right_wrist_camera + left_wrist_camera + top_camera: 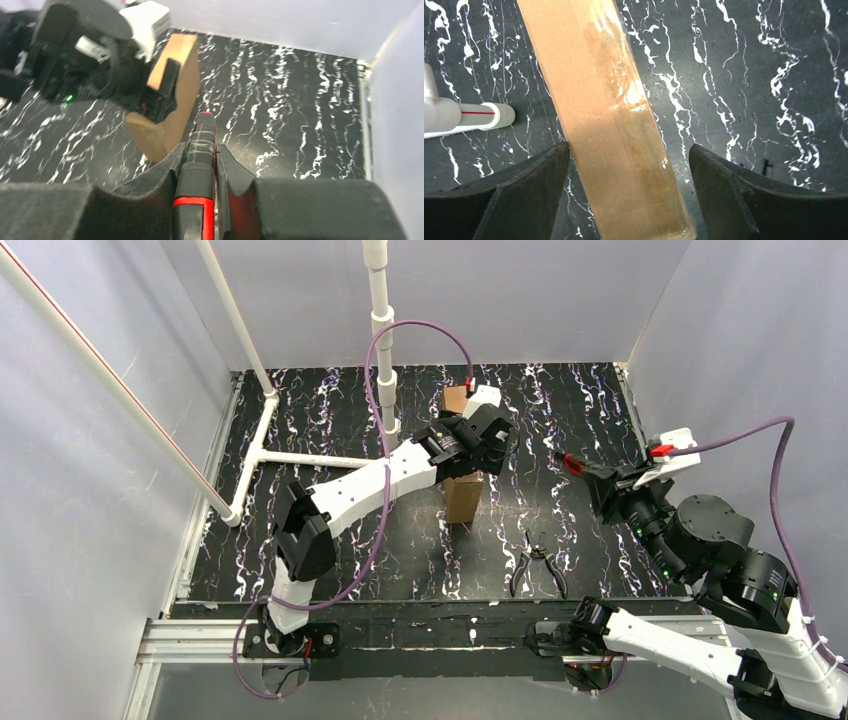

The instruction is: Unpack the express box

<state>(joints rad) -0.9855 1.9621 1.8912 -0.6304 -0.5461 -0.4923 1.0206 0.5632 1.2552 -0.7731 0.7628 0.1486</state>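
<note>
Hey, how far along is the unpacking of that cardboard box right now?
Early stage. Done: the right gripper is shut on a red-and-black tool, which points toward the express box. In hand: the open left gripper straddles the box. Left: its clear tape looks uncut, the box is closed, and nothing has been taken out.

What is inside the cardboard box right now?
Its contents cannot be seen. The box looks closed, with clear tape running along the side facing the left wrist camera. The open left gripper straddles it, covering part of it in the top view.
</note>
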